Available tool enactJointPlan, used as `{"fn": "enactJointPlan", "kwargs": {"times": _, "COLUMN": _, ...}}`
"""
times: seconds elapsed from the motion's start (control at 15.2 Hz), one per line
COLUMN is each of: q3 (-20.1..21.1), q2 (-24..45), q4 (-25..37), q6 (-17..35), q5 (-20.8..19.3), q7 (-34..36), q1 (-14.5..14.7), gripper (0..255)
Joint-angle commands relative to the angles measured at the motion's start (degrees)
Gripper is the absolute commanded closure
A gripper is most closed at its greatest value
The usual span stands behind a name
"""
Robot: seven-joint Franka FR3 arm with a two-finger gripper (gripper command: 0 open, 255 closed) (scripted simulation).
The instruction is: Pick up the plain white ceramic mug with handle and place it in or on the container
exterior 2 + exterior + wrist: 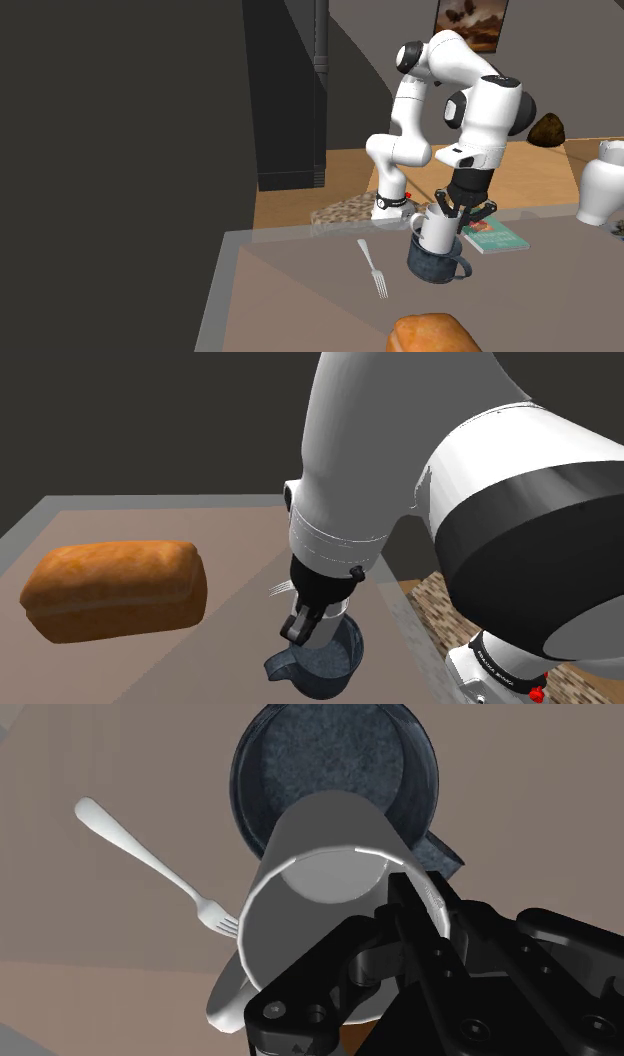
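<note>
Shoulder view: mug (437,232) probably hidden behind arm (400,472).

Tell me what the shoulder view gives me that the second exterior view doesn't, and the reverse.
Shoulder view: the whole brown loaf lying on the table, apart from the dark blue container.
Second exterior view: the white mug clasped at its rim by the gripper, its base at the container's mouth; the full fork beside the container; a teal book; a white vase.
Both: the arm, the container, the table, and at least part of the loaf.
</note>
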Motion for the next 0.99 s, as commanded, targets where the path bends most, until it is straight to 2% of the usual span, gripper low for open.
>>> {"fn": "enactJointPlan", "kwargs": {"times": 0.0, "q3": 0.09, "q2": 0.15, "q4": -0.09, "q6": 0.23, "q5": -0.04, "q7": 0.07, "q1": -0.03, "gripper": 255}}
{"fn": "enactJointPlan", "kwargs": {"times": 0.33, "q3": 0.08, "q2": 0.15, "q4": -0.09, "q6": 0.23, "q5": -0.05, "q7": 0.07, "q1": -0.02, "gripper": 255}}
{"fn": "enactJointPlan", "kwargs": {"times": 0.4, "q3": 0.05, "q2": 0.11, "q4": -0.13, "q6": 0.23, "q5": -0.03, "q7": 0.03, "q1": -0.01, "gripper": 0}}
{"fn": "enactJointPlan", "kwargs": {"times": 0.73, "q3": 0.08, "q2": 0.15, "q4": -0.09, "q6": 0.23, "q5": -0.05, "q7": 0.07, "q1": -0.02, "gripper": 0}}
{"fn": "enactJointPlan", "kwargs": {"times": 0.92, "q3": -1.25, "q2": -1.8, "q4": 4.19, "q6": -5.88, "q5": 0.16, "q7": -0.37, "q1": 0.17, "gripper": 0}}
